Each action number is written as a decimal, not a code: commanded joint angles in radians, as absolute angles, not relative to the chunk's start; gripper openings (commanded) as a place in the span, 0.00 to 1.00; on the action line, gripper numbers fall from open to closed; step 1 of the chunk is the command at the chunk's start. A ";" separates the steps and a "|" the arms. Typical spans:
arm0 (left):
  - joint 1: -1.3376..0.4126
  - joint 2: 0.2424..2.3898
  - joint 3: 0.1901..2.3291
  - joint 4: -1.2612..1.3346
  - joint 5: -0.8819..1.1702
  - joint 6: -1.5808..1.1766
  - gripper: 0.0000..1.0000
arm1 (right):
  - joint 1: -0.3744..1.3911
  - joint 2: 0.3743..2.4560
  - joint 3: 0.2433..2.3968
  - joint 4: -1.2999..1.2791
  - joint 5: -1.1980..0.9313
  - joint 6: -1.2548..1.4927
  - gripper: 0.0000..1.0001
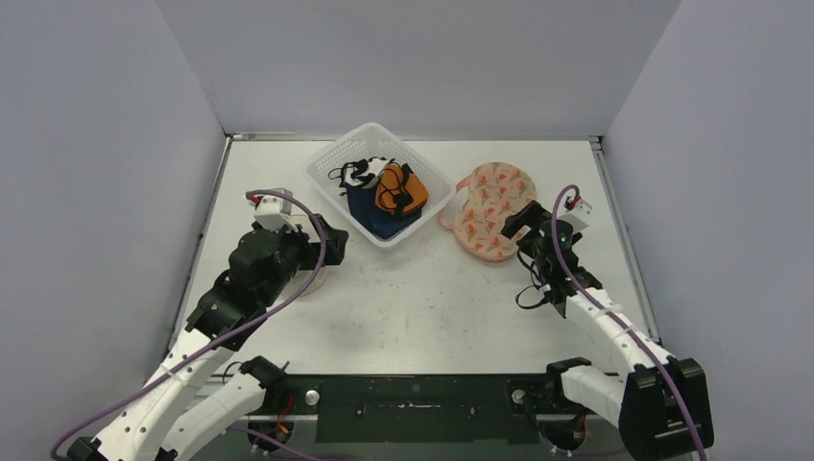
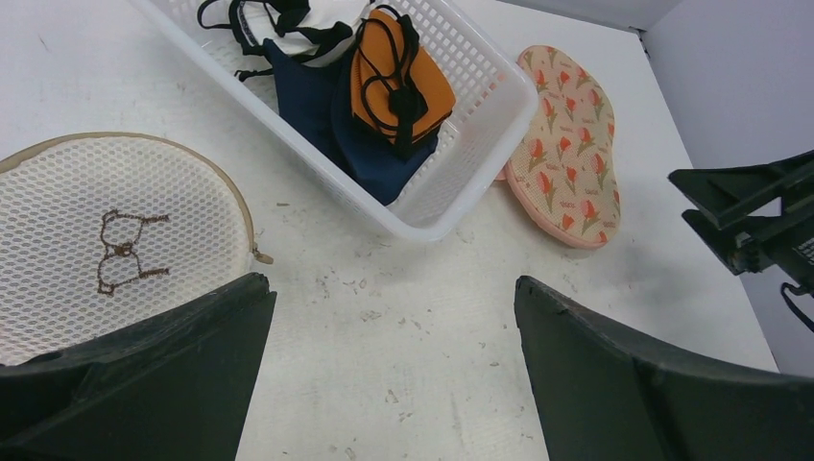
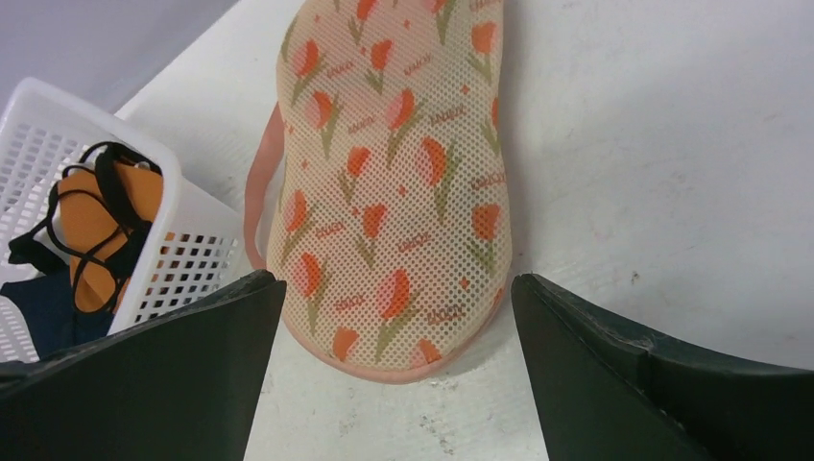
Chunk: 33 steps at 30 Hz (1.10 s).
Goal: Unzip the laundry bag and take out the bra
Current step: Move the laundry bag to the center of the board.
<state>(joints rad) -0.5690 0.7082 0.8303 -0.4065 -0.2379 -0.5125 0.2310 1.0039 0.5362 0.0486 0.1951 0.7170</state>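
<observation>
Both tools are spread wide and pinch nothing. The right tool [image 3: 395, 288] hovers over the near end of the tulip-print laundry bag [image 3: 394, 173], which lies flat on the counter [image 1: 422, 307] with its left edge touching the white basket [image 2: 480, 125]. The left tool [image 2: 389, 317] hangs beside a second, white mesh laundry bag [image 2: 106, 240], whose zipper pull [image 2: 260, 256] shows at its right edge.

The first risk is choosing the wrong bag: two are within reach, and the left view shows that the white one holds the bra. No zipper pull is visible on the tulip bag, so the right tool could close on the trim or the mesh and only drag the bag.

Either bag is light and sits loose, so a pull on its zipper would probably slide it across the counter unless the other tool pins it. A sliding tulip bag could also shove the basket.

The orange bra [image 2: 398, 86] and the dark garments in the basket may draw a mistaken grasp.
</observation>
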 commanded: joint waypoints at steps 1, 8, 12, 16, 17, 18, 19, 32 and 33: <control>-0.577 0.697 0.842 -0.357 -0.228 -0.512 0.96 | 0.195 1.114 0.493 0.254 0.097 0.804 0.92; -0.589 0.706 0.841 -0.354 -0.191 -0.511 0.96 | 0.140 1.273 0.463 0.368 0.056 0.878 0.88; -0.594 0.708 0.838 -0.354 -0.190 -0.517 0.96 | 0.132 1.322 0.442 0.398 0.052 0.893 0.85; -0.595 0.708 0.824 -0.352 -0.176 -0.544 0.96 | 0.124 1.375 0.405 0.452 0.019 0.929 0.83; -0.595 0.705 0.816 -0.353 -0.174 -0.555 0.96 | 0.124 1.385 0.395 0.467 0.013 0.937 0.82; -0.595 0.701 0.803 -0.355 -0.175 -0.567 0.96 | 0.123 1.393 0.388 0.480 0.008 0.944 0.82; -0.595 0.695 0.789 -0.357 -0.170 -0.582 0.96 | 0.123 1.400 0.382 0.494 0.008 0.950 0.81; -0.599 0.651 0.662 -0.314 -0.113 -0.700 0.96 | 0.115 1.417 0.352 0.545 -0.057 0.953 0.40; -0.600 0.654 0.658 -0.310 -0.107 -0.709 0.96 | 0.110 1.413 0.348 0.548 -0.066 0.951 0.36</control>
